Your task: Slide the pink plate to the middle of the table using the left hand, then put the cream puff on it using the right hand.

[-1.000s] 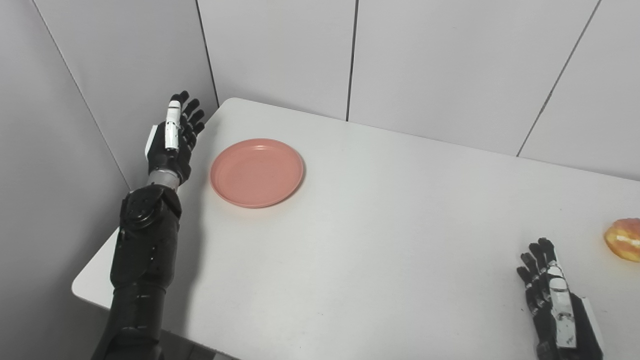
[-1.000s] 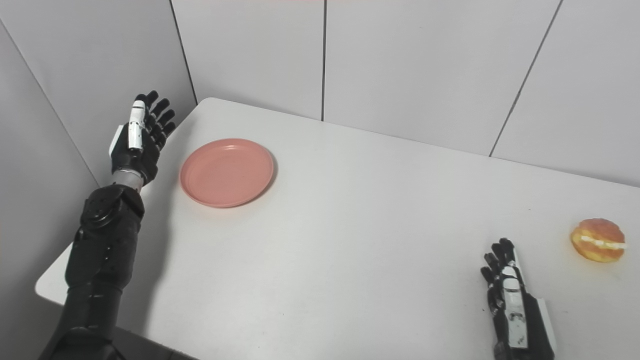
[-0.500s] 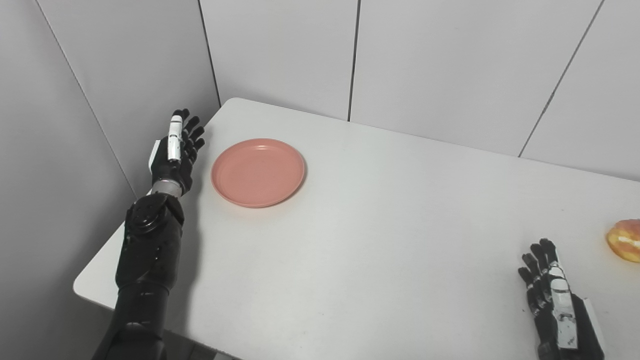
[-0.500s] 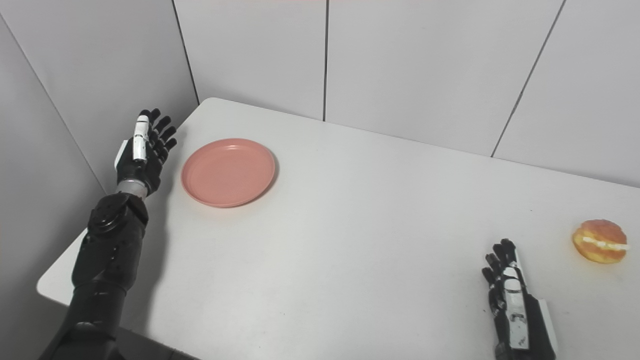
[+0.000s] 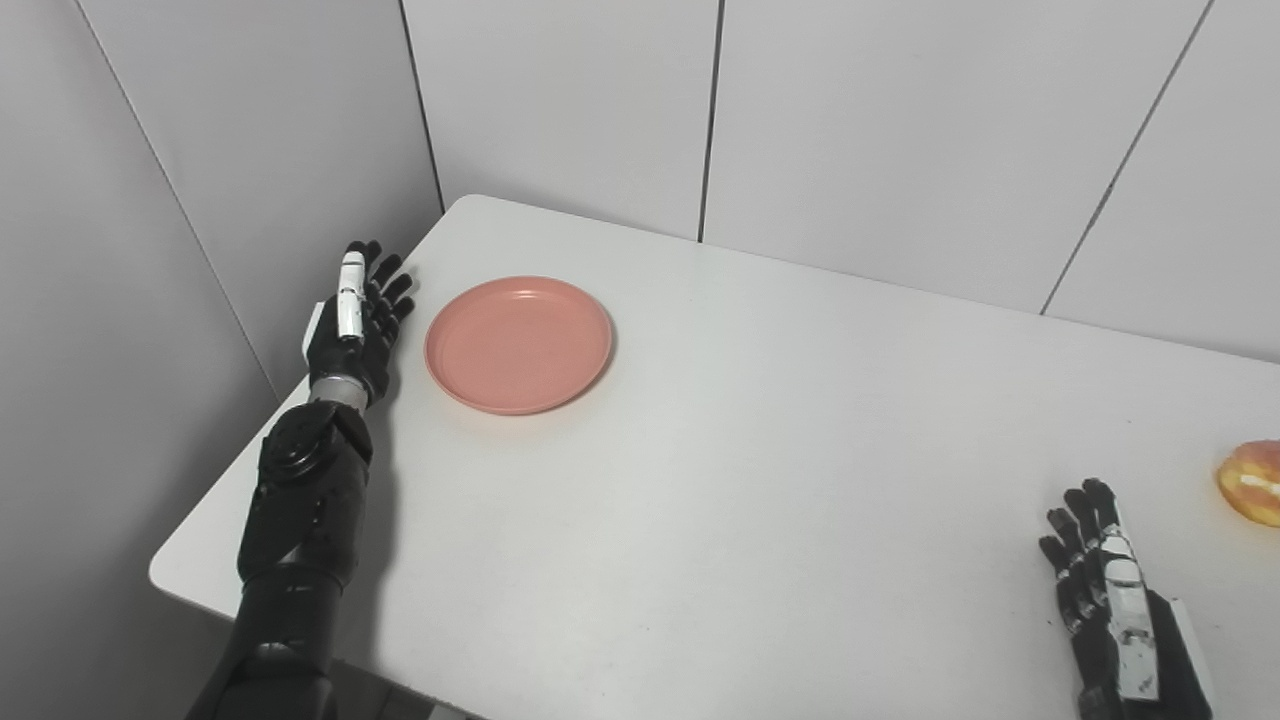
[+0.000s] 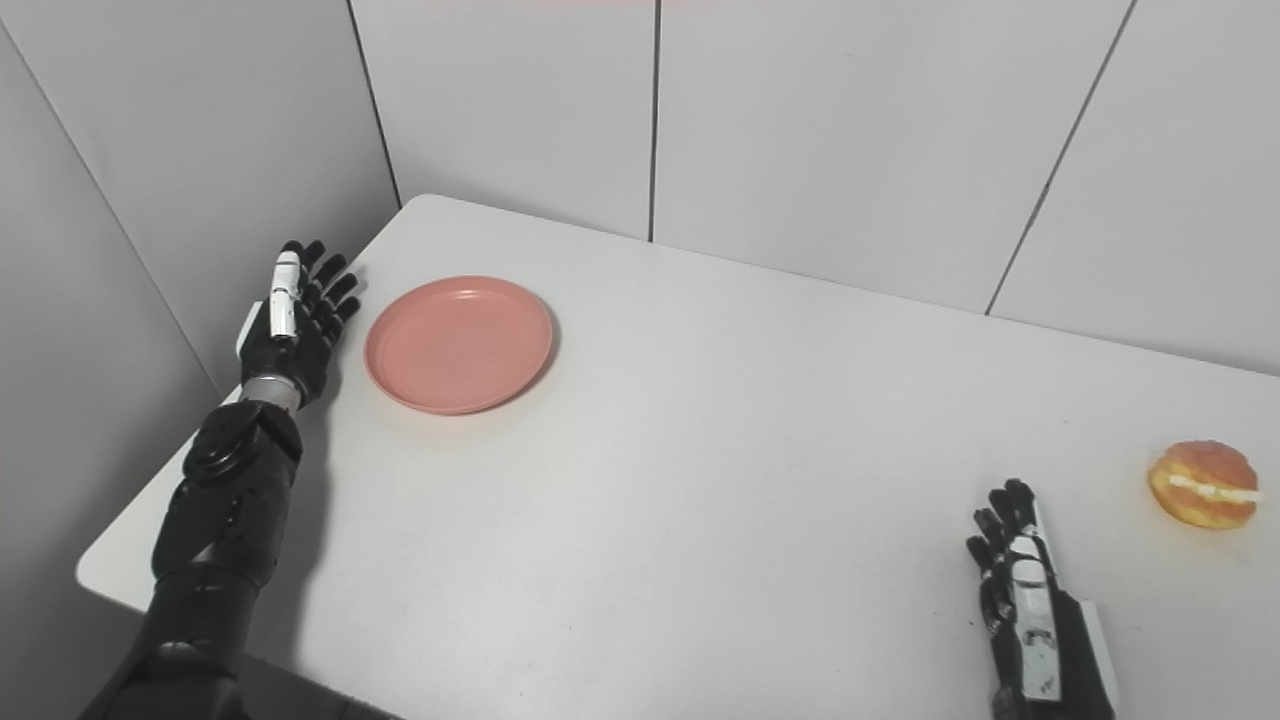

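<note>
The pink plate (image 5: 518, 343) lies flat near the table's far left corner. My left hand (image 5: 355, 320) is open just to the left of it, fingers straight and apart, with a small gap to the rim. The cream puff (image 6: 1203, 484), golden with a white cream line, sits at the right side of the table. My right hand (image 6: 1030, 600) stays open at the front right, to the left of the puff and nearer to me, holding nothing.
The white table (image 5: 780, 480) stands in a corner of grey wall panels (image 5: 250, 150) that close off the left and back. My left forearm (image 5: 300, 500) runs along the table's left edge.
My left hand has come down and a little nearer to the table beside the plate. The plate, the puff and the right hand have stayed put.
</note>
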